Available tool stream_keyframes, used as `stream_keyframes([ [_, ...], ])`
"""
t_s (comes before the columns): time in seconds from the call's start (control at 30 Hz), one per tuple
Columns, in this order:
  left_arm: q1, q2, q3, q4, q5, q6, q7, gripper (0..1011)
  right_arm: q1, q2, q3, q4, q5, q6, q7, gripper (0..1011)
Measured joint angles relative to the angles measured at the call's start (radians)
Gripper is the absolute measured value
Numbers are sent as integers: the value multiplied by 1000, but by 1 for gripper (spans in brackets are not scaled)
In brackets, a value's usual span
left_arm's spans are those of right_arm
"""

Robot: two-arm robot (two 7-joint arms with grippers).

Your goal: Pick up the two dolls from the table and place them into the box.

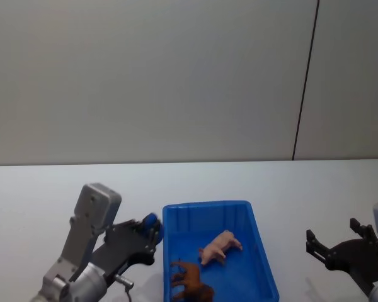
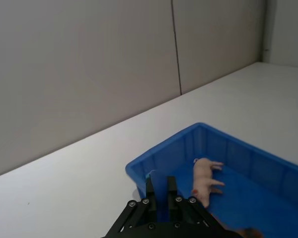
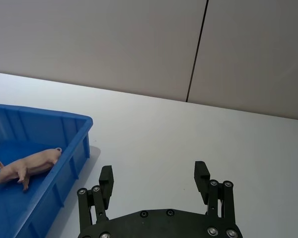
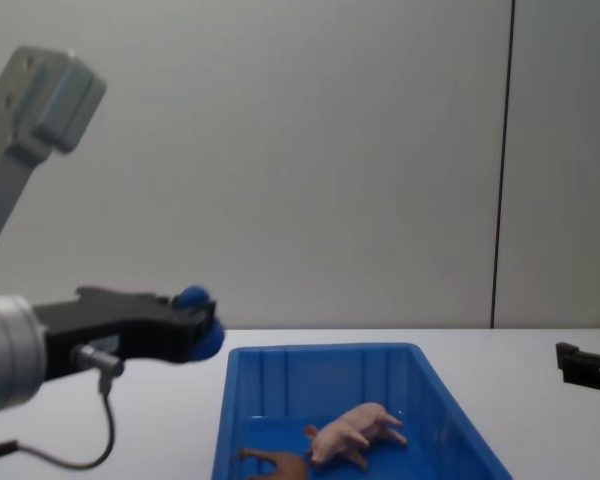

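Both dolls, a pale pink toy pig (image 1: 221, 246) and a reddish-brown toy animal (image 1: 191, 280), lie inside the bright blue plastic bin (image 1: 262, 251); the task looks finished. Left of the bin, the left gripper (image 1: 152, 231) pinches a small blue ball (image 4: 192, 297). Right of the bin, the right gripper (image 3: 155, 176) hangs wide open, empty, clear of the white table (image 1: 315, 195).

A flat white tabletop (image 1: 44, 189) is stretching from the near edge back to a pale grey wall (image 1: 145, 75) at twelve o'clock, where a thin dark vertical seam (image 1: 305, 78) is dividing the panels. Sitting directly on the surface at six o'clock in the head view is a large rectangular bright blue plastic bin (image 1: 259, 251) with ribbed, slightly sloping walls and a rimmed top, its long sides running away toward the wall. The bin is casting a soft shadow on the tabletop along its side toward three o'clock in the right wrist view.
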Motion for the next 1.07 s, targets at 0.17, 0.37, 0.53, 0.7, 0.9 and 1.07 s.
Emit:
stream_keyframes([
  [0.17,-21,-14,0,-1,0,-11,-55,106,0,0,0,0,0,0,0,1001],
  [0.37,-55,-40,8,16,-11,-29,-137,285,0,0,0,0,0,0,0,1001],
  [0.53,-73,-56,13,29,-17,-37,-180,463,0,0,0,0,0,0,0,1001],
  [0.7,-85,-67,17,37,-21,-43,-208,610,0,0,0,0,0,0,0,1001],
  [0.9,-96,-76,20,45,-24,-47,-233,808,0,0,0,0,0,0,0,1001],
  [1.07,-102,-81,22,49,-27,-50,-246,965,0,0,0,0,0,0,0,1001],
])
